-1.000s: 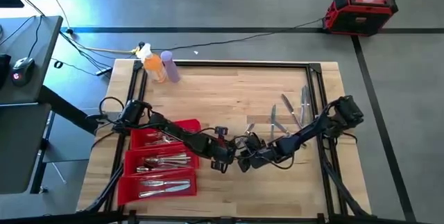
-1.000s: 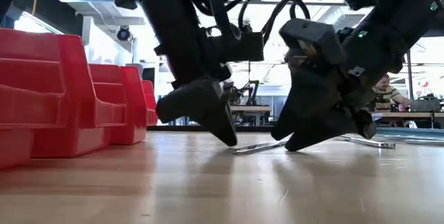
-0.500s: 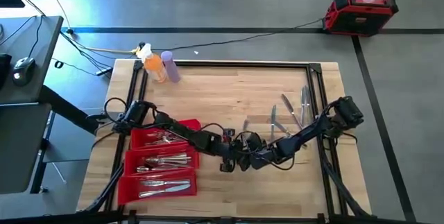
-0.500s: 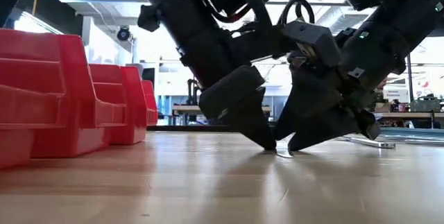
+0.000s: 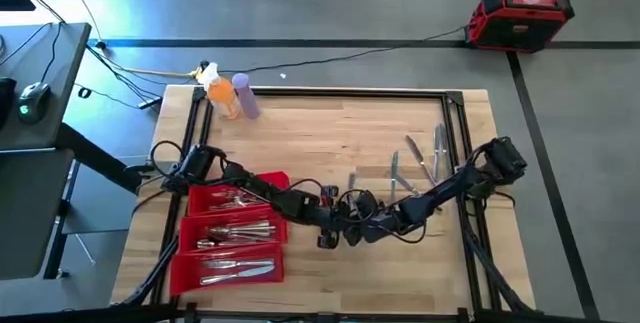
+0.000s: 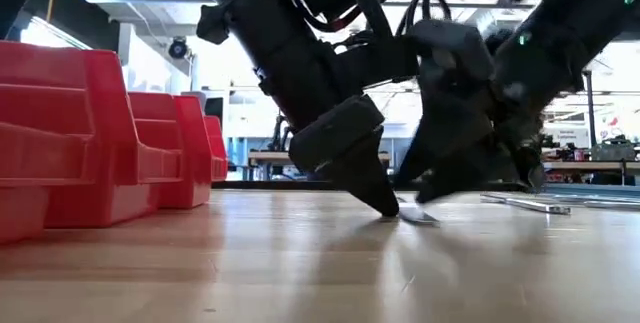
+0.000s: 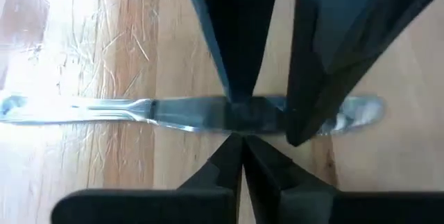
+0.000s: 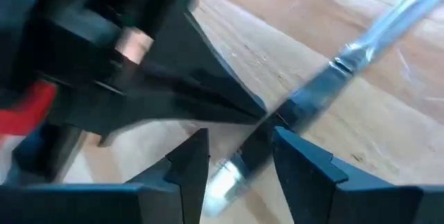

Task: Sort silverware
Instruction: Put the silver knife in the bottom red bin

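A: Where are the two arms?

B: Both meet low over the desk [image 5: 330, 128], a little in from the middle of its front edge. The left gripper [image 5: 337, 231] reaches in from the red tray [image 5: 275, 180] side, the right gripper [image 5: 358, 231] from the right edge, and their tips nearly touch.

A: What are they on?

B: A silver knife [image 7: 173, 109] lying flat on the wood. In the left wrist view the left fingers [image 7: 222, 175] are pinched together across the blade, with almost no gap. In the right wrist view the right fingers [image 8: 191, 161] stand apart, one each side of the same knife [image 8: 333, 78], not pressing it.

A: Does the knife look lifted?

B: In the low view its end [image 6: 418, 217] rests on the desk just under the two grippers.

A: And the other silverware?

B: Several loose pieces [image 5: 415, 161] lie near the right edge, well apart from the grippers. More pieces [image 5: 235, 233] fill the three compartments of the red tray at the front-left corner. An orange bottle [image 5: 222, 95] and a purple bottle [image 5: 245, 96] stand touching at the back-left corner.
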Motion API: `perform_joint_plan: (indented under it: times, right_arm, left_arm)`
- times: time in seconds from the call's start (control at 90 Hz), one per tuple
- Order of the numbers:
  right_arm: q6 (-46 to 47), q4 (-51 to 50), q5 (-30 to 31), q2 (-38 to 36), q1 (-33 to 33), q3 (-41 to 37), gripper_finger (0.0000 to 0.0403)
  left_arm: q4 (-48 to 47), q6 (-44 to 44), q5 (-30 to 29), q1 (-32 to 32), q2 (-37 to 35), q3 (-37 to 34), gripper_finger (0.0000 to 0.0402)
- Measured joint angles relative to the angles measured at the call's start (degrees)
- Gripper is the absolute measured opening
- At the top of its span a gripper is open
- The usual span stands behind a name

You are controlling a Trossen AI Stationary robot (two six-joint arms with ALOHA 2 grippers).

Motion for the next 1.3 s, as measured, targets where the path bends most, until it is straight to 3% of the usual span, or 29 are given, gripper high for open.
perform_joint_plan:
  times: [0.356,0.756,1.3]
  right_arm:
    - [9.0,-6.3,1.5,0.0,1.7,0.0,0.0143]
    - [9.1,0.3,0.5,4.1,0.9,0.0,0.0143]
    - [7.0,-1.5,2.0,1.0,1.6,0.0,0.0143]
  left_arm:
    - [-1.2,0.0,-1.1,-1.4,-1.3,-0.2,0.0000]
    - [6.1,-1.3,3.6,1.0,1.8,-0.3,0.0000]
    - [5.3,-2.2,2.2,1.0,2.6,0.0,0.0000]
